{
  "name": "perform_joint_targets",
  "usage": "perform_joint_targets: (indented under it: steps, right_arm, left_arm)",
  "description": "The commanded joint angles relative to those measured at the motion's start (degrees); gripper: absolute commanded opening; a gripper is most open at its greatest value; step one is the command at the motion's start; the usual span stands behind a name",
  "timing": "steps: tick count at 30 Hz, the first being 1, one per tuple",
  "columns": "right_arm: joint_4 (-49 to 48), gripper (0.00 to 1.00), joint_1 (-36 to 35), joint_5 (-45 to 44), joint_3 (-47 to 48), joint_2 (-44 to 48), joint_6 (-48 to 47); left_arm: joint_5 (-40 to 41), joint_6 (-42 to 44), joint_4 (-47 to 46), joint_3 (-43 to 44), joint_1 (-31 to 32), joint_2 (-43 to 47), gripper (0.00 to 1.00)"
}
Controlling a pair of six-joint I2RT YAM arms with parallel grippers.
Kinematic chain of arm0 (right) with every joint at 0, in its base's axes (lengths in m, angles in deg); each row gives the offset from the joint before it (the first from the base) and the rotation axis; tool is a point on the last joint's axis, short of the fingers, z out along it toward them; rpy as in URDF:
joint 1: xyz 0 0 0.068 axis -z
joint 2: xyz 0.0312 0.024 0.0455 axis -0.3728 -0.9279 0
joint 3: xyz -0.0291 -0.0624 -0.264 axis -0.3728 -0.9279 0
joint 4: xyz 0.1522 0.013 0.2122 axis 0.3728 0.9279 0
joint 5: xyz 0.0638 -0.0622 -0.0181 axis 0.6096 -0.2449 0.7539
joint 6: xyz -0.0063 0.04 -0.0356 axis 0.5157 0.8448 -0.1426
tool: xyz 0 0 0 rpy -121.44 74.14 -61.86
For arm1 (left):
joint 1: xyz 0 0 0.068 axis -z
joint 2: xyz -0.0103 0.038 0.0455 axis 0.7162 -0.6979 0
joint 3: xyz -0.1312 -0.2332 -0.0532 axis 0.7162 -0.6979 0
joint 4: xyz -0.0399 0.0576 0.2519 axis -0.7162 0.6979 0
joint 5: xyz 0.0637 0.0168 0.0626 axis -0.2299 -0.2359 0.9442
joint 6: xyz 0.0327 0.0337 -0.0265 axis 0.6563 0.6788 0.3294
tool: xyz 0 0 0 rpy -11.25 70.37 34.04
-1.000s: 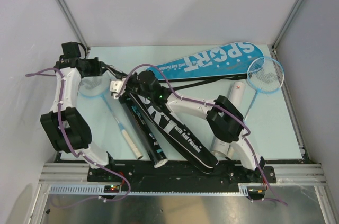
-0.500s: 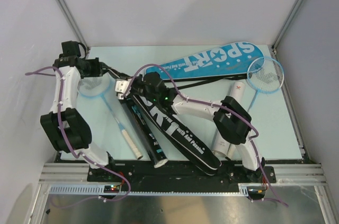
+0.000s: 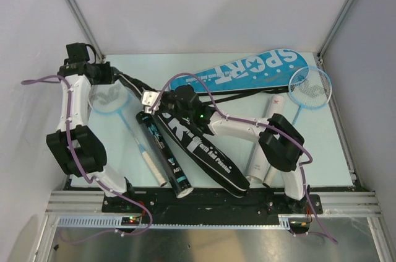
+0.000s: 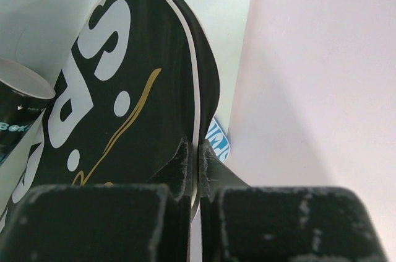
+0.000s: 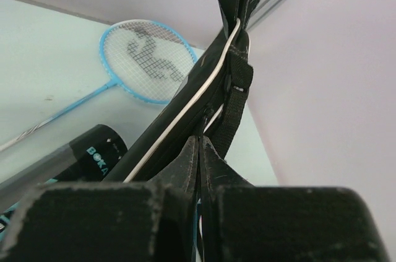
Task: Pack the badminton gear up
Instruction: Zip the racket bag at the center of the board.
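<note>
The black "SPORT" cover (image 3: 204, 153) lies slantwise from the far left to the near middle. My left gripper (image 3: 111, 76) is shut on the thin white-piped edge of its far end, as the left wrist view shows (image 4: 199, 150), with the cover (image 4: 124, 101) hanging from the jaws. My right gripper (image 3: 148, 100) is shut on the cover's zipper seam beside a black strap (image 5: 199, 144). A black tube (image 3: 162, 153) lies left of the cover. A light-blue racket (image 3: 108, 98) lies under the left arm. The blue cover (image 3: 247, 70), a second racket (image 3: 311, 87) and a white tube (image 3: 266, 144) lie to the right. No shuttlecock shows.
White walls with metal posts close in the table on the left, back and right. The left gripper is close to the back left corner wall (image 4: 322, 76). The arm bases stand on the black rail (image 3: 210, 203) at the near edge.
My left gripper has pulled the cover's far end back and left. My right gripper has slid to the right along the cover. The cover is stretched longer between them.
</note>
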Motion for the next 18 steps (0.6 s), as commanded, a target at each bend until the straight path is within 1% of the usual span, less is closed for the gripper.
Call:
perform_joint_targets:
  steps: [1, 9, 18]
  right_arm:
    - [1.68, 0.0, 0.08, -0.67, -1.57, 4.56, 3.82]
    - [2.96, 0.0, -0.16, -2.76, -5.83, 8.54, 4.96]
    - [7.44, 0.0, -1.0, -8.88, -12.36, 14.92, 7.96]
  left_arm:
    - [2.15, 0.56, -5.31, 4.88, -1.01, -0.02, 0.0]
    - [1.36, 2.41, -5.4, 7.88, -0.87, -2.19, 0.0]
    - [3.29, 6.02, -5.57, 12.52, -0.77, -3.7, 0.0]
